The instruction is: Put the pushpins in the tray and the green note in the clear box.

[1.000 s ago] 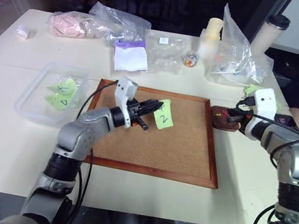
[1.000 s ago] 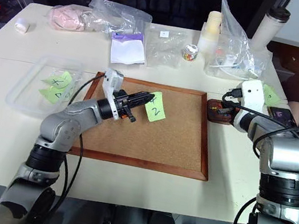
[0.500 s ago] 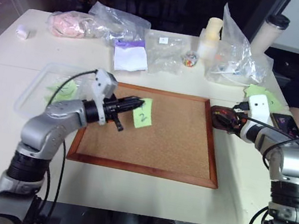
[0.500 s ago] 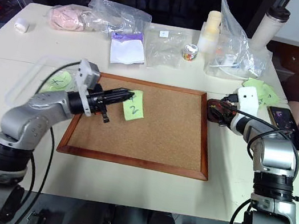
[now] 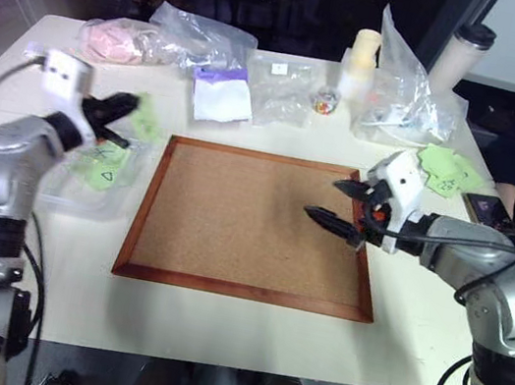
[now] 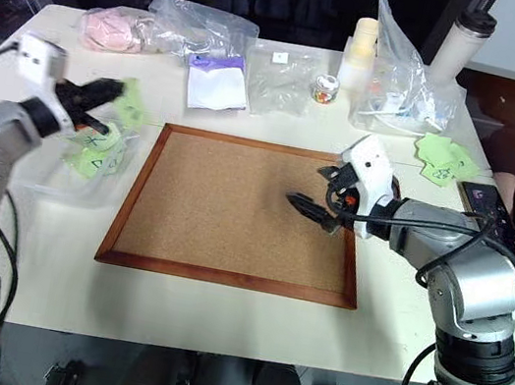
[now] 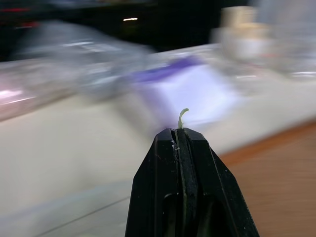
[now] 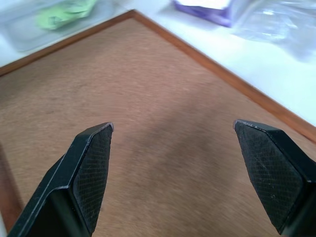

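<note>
The left gripper [image 6: 105, 94] is clamped on the green note [image 6: 131, 102], holding it above the clear box [image 6: 41, 176], beside the cork board [image 6: 235, 209]. The right gripper [image 6: 316, 191] hangs spread wide and empty over the cork board's right part.

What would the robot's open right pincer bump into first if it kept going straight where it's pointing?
Probably the cork board. The right pincer hangs open, tilted down over it, nothing between them.

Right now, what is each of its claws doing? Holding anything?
Left gripper: shut on the green note, above the clear box.
Right gripper: open, holding nothing, over the cork board.
</note>
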`<act>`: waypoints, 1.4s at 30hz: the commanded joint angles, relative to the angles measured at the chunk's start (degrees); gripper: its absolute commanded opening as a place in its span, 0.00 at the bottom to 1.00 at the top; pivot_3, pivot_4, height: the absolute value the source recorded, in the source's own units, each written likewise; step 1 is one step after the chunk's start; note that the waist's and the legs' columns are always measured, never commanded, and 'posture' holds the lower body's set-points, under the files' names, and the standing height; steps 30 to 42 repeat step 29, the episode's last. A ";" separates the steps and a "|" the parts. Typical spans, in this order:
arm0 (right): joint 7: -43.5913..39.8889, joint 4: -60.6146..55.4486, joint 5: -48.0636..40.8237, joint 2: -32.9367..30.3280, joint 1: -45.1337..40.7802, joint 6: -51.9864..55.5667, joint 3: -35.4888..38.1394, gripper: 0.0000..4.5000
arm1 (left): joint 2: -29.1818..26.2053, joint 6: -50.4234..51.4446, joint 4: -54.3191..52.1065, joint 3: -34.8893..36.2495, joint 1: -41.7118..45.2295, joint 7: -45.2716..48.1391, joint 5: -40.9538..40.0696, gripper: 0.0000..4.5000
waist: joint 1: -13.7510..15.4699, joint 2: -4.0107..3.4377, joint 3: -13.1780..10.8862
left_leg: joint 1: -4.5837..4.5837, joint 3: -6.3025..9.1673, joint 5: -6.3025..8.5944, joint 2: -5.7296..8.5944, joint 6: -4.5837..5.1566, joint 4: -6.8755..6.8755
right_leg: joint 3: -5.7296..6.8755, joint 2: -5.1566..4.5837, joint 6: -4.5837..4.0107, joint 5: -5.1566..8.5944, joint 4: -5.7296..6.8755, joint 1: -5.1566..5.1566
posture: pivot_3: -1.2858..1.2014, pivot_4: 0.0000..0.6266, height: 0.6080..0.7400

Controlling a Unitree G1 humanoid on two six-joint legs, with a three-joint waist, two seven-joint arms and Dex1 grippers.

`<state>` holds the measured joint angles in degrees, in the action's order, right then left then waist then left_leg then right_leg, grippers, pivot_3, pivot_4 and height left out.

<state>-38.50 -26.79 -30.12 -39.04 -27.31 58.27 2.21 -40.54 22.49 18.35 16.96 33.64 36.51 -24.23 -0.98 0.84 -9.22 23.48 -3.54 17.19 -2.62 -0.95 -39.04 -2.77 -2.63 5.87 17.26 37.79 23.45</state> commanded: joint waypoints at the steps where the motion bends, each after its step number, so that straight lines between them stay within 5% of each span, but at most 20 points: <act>1: 0.23 -0.90 -0.18 -0.26 -1.30 -1.15 -0.14 0.89 | -2.12 -3.51 4.89 1.81 -0.04 1.11 1.66 0.00 | 0.43 0.07 -0.04 | 0.02 0.00 0.00 0.00 0.00 0.00 | 0.01 -0.05 0.00 0.00 0.00 0.00 | 0.52 0.24 1.00; 4: 0.34 -0.57 0.14 -0.41 -1.30 -1.87 -0.79 0.89 | -2.48 -3.79 6.54 1.31 -1.16 2.56 1.97 0.00 | 0.50 0.18 -0.10 | 0.03 0.00 0.00 0.00 0.00 -0.02 | 0.06 -0.12 0.00 0.00 -0.01 -0.03 | 0.52 0.24 1.00; 13: -0.70 -1.70 -0.13 -2.01 0.59 -3.14 -0.92 0.91 | -3.48 2.84 -2.88 1.97 -2.20 10.58 -4.68 0.98 | 0.22 0.29 -0.16 | 0.05 0.00 0.00 -0.04 -0.01 -0.03 | 0.07 -0.10 0.00 0.00 0.01 -0.02 | 0.52 0.24 1.00; 28: -6.41 -2.42 -1.37 -9.21 8.74 -6.81 3.08 0.91 | -4.03 17.90 -35.80 -10.38 -14.49 22.59 -15.55 0.99 | 0.16 0.29 -0.16 | 0.03 0.01 0.00 -0.06 0.00 -0.05 | 0.01 -0.06 0.00 0.00 0.04 -0.02 | 0.52 0.24 1.00; 42: -6.65 -2.52 -1.31 -9.63 9.34 -7.15 3.23 0.91 | -3.90 17.44 -36.28 -11.08 -15.38 22.70 -14.96 0.99 | 0.16 0.29 -0.16 | 0.03 0.01 0.00 -0.06 0.00 -0.04 | 0.01 -0.06 0.00 0.00 0.03 -0.03 | 0.52 0.24 1.00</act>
